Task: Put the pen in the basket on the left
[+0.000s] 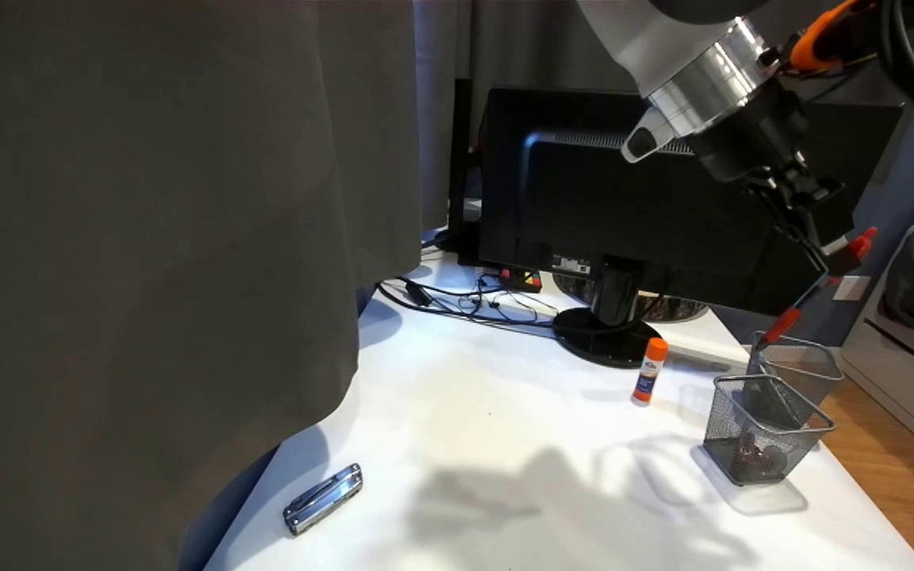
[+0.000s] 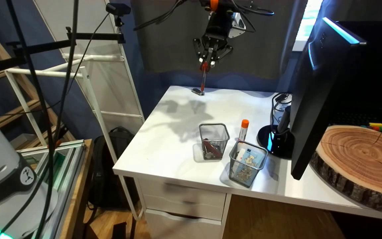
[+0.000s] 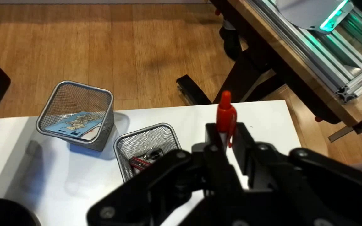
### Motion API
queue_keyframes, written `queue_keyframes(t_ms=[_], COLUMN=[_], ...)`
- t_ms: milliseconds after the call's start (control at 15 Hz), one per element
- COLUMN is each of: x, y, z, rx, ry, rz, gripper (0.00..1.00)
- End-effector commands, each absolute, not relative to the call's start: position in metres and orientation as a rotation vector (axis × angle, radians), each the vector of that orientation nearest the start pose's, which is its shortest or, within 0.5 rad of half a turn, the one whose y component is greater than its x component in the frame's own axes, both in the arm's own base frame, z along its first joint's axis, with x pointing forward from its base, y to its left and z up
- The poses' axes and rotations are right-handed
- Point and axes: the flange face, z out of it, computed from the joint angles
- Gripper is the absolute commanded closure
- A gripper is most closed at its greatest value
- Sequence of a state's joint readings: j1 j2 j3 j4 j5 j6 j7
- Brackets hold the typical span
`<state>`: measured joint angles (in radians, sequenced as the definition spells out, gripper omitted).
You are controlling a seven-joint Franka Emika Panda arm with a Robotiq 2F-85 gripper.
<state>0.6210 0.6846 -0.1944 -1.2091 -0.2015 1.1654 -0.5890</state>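
While clamped aloft, pen (image 2: 204,79): held well above the desk (image 2: 164,139), not yet in any basket; near-vertical to clearly slanted along the long axis, depending on viewpoint.
Gripper (image 2: 207,62): drawn in to pen thickness; clasping close to the red clip end, left protruding in wrist view.
Left basket (image 2: 223,144): probable target, standing on the desk with a dark-red item (image 2: 212,150) inside. Below and slightly right of the gripper in an exterior view; leftward in wrist view. Judged critical: sideways offset. Shift across first, bring the lower pen end over the opening, then descend.
Glue stick (image 2: 243,130): upright near both baskets; avoid contact.
Second basket (image 2: 249,179): just beside the left basket, holding a blue card (image 2: 252,158). Leftmost of the pair in wrist view, thus easily mistaken for the target.
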Motion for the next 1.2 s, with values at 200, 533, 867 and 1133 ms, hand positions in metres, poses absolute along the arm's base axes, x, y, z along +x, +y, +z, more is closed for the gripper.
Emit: queue_keyframes(t_ms=[200,533,867,1133], x=[0.596,0.594,0.610,0.615], y=[0.286,0.254,0.216,0.216], z=[0.313,0.261,0.248,0.229], rx=[-2.781,-2.741,-2.835,-2.817], ry=[-1.586,-1.505,-1.395,-1.392], rz=[1.347,1.586,1.634,1.623], gripper=[0.96,0.96,0.96,0.52])
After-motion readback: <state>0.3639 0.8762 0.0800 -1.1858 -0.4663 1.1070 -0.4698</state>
